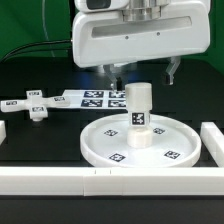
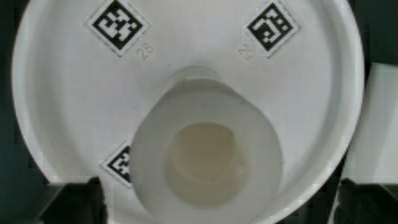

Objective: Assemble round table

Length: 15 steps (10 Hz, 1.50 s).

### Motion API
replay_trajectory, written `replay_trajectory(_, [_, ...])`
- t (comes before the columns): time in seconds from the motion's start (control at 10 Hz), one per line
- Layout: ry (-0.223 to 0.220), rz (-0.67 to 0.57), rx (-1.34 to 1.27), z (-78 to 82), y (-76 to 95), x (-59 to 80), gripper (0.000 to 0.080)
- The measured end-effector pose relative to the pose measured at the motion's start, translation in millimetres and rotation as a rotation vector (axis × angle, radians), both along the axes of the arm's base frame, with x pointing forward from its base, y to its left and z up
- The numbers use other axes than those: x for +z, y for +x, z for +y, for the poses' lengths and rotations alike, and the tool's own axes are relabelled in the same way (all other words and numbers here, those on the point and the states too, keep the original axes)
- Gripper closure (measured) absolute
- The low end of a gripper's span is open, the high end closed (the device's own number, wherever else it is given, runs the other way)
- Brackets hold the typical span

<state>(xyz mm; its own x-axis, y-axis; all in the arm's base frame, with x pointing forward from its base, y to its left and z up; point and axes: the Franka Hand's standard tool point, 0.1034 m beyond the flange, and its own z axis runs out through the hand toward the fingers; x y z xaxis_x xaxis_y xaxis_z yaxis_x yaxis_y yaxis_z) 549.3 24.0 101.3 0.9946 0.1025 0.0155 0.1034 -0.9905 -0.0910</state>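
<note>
Gripper [image 1: 144, 72] hung, jaws apart, above the cylinder leg [image 1: 138, 104] standing upright on the hub of the rimmed disc [image 1: 97, 140], so 1 joint looked started, while the foot piece [image 1: 38, 110], well apart toward the exterior view's left, awaited fitting.

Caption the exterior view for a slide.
Open gripper poised above the cylinder leg standing upright on the rimmed disc.

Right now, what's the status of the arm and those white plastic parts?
Open gripper above the short white cylinder leg. Leg upright at centre of large white rimmed disc. Apart, exterior view's left: small white foot piece. Nothing blocking.
</note>
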Motion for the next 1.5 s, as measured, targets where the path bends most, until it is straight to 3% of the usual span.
replay_trajectory(0.8, [-0.016, -0.047, 0.003, -4.1, -8.6, -17.6, 0.0177])
replay_trajectory(0.9, [-0.016, -0.047, 0.004, -3.4, -8.6, -17.6, 0.0349])
replay_trajectory(1.1, [-0.016, -0.047, 0.004, -3.5, -8.6, -17.6, 0.0393])
replay_trajectory(1.5, [-0.011, -0.044, -0.042, -3.2, -8.7, -17.7, 0.0393])
